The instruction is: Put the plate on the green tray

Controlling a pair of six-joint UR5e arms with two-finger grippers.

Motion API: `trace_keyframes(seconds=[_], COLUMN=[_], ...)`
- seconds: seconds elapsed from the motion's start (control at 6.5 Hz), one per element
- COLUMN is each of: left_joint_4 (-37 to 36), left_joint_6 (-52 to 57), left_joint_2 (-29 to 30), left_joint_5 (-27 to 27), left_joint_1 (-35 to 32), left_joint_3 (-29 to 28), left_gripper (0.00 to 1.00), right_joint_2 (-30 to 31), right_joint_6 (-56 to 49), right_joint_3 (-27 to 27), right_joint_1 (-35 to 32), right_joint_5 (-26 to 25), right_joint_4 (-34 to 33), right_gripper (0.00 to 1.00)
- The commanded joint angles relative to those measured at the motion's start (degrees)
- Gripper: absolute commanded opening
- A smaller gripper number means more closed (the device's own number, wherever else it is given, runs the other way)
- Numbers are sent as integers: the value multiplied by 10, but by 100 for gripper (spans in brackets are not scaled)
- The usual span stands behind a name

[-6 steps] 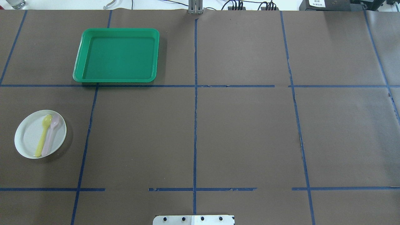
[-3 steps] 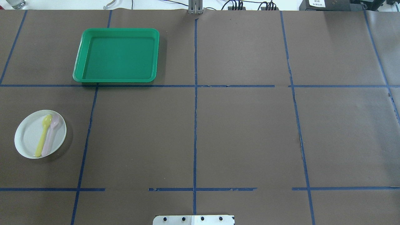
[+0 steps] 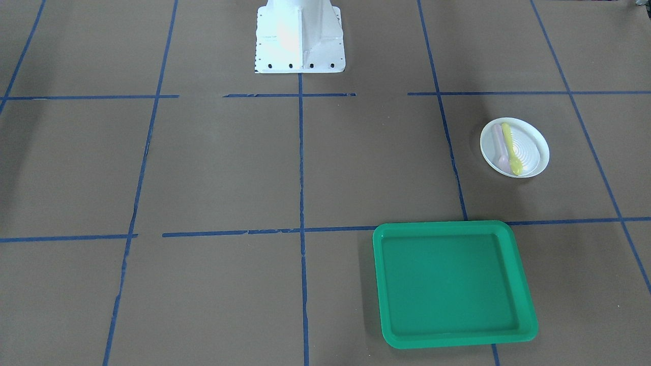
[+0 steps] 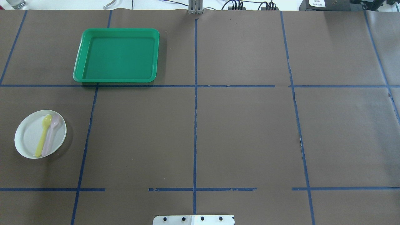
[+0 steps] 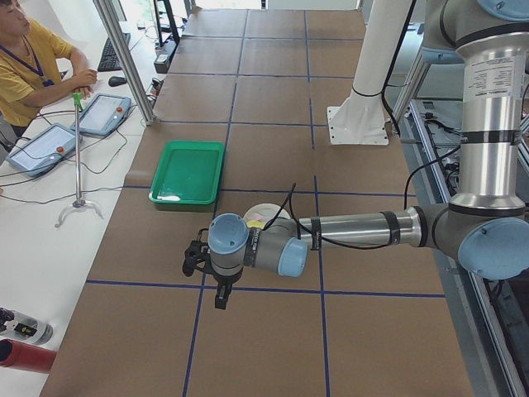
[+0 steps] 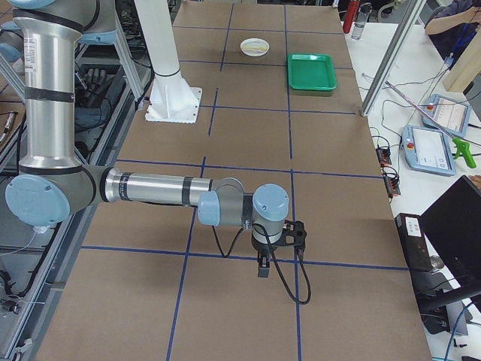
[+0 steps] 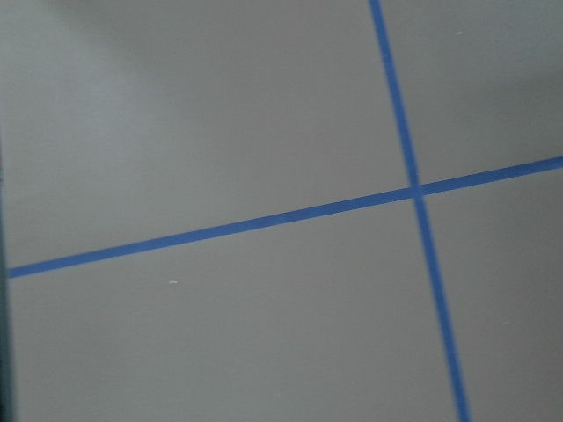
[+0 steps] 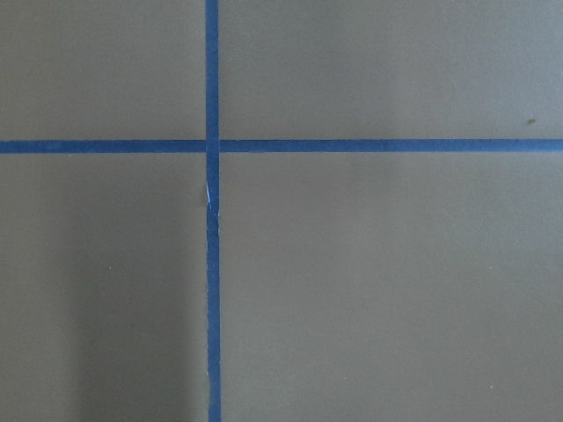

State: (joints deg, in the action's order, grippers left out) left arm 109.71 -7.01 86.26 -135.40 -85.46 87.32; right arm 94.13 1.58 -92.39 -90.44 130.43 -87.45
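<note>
The left hand (image 5: 195, 258) hangs over the table (image 4: 243, 131); I cannot tell if it, or the right hand (image 6: 299, 233), is open or closed. It should probably pinch the plate (image 4: 28, 137) at its bare rim and lift level, since two spoons (image 4: 46, 136) lie loose on it. The plate sits near that hand, well apart from the green tray (image 4: 116, 30)

Even bright light — wrist cams sl. blurry
</note>
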Motion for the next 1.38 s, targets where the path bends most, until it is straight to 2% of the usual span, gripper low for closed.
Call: trace_keyframes(seconds=[0.0,0.15,0.31,0.62,0.92,1.23], left_joint_4=[35,42,46,46,42,2], left_joint_6=[-99,-134,-149,-260,-264,-262], left_joint_2=[3,7,19,45,45,44], left_joint_5=[-36,-53,-46,-43,47,102], left_joint_1=[76,117,155,241,298,303], left_joint_3=[-21,-24,-23,-17,0,41], left_gripper=[100,100,100,100,100,98], right_joint_2=[0,0,0,0,0,0], right_joint_6=[0,0,0,0,0,1], right_joint_3=[0,0,0,0,0,-1], right_joint_1=[0,0,0,0,0,0], right_joint_5=[0,0,0,0,0,0], right_joint_4=[0,0,0,0,0,0], right_gripper=[100,100,100,100,100,100])
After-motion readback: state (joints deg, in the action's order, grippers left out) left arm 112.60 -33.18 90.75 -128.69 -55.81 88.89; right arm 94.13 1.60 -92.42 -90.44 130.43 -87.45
